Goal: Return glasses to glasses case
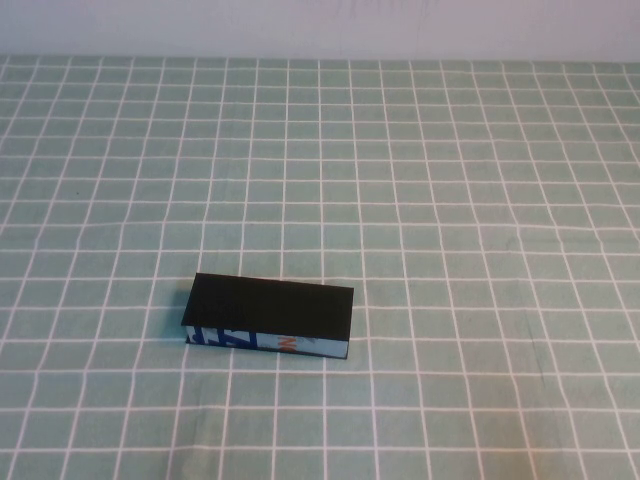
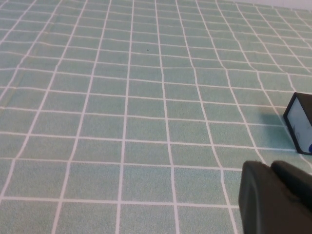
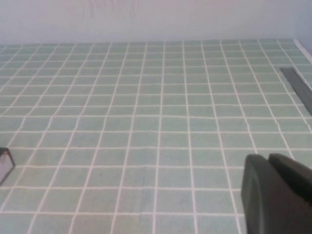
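Observation:
The glasses case (image 1: 270,315) lies shut on the green checked cloth, front left of centre, its blue, white and orange printed side facing me. The glasses are not in view. Neither arm shows in the high view. In the left wrist view my left gripper (image 2: 270,168) is shut and empty above the cloth, and one end of the case (image 2: 300,124) shows a little way ahead of it. In the right wrist view my right gripper (image 3: 267,160) is shut and empty, with a corner of the case (image 3: 5,165) far off at the picture's edge.
The green cloth with white grid lines (image 1: 450,200) covers the whole table up to a pale wall at the back. A dark strip (image 3: 298,87) lies along the cloth's edge in the right wrist view.

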Tool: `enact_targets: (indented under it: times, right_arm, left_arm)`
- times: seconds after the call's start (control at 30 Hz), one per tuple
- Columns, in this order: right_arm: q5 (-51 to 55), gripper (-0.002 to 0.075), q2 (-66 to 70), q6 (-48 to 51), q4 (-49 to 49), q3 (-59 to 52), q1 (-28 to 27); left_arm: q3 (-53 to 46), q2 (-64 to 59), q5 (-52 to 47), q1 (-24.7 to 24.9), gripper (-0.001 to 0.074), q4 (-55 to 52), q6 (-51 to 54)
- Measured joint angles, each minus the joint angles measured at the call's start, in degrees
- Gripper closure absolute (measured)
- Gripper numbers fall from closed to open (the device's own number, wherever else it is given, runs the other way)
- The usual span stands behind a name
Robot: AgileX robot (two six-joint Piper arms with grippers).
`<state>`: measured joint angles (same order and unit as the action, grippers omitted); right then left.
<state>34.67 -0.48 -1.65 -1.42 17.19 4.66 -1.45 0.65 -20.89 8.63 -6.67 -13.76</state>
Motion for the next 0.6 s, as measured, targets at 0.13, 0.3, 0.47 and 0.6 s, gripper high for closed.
enact_targets:
  times: [0.13,0.3,0.47,0.6]
  right_arm:
    - [-7.2,0.0737,-0.4,0.0,1.4,-8.5,-2.0]
    - [-13.3,0.0737,-0.4,0.0,4.7,-18.2,-3.1]
    - [-12.8,0.0737,-0.4,0.8,4.6,-18.4,-3.1]
    - [-12.7,0.0737,-0.4,2.1,4.8,-18.4,-3.1]
  left_arm:
    - [0.0,0.0,0.0,0.0,0.0734,0.0,0.0]
    - [0.0,0.0,-0.1,0.0,0.0734,0.0,0.0]
    - [0.0,0.0,-0.1,0.0,0.0734,0.0,0.0]
    - [0.0,0.0,-0.1,0.0,0.0734,0.0,0.0]
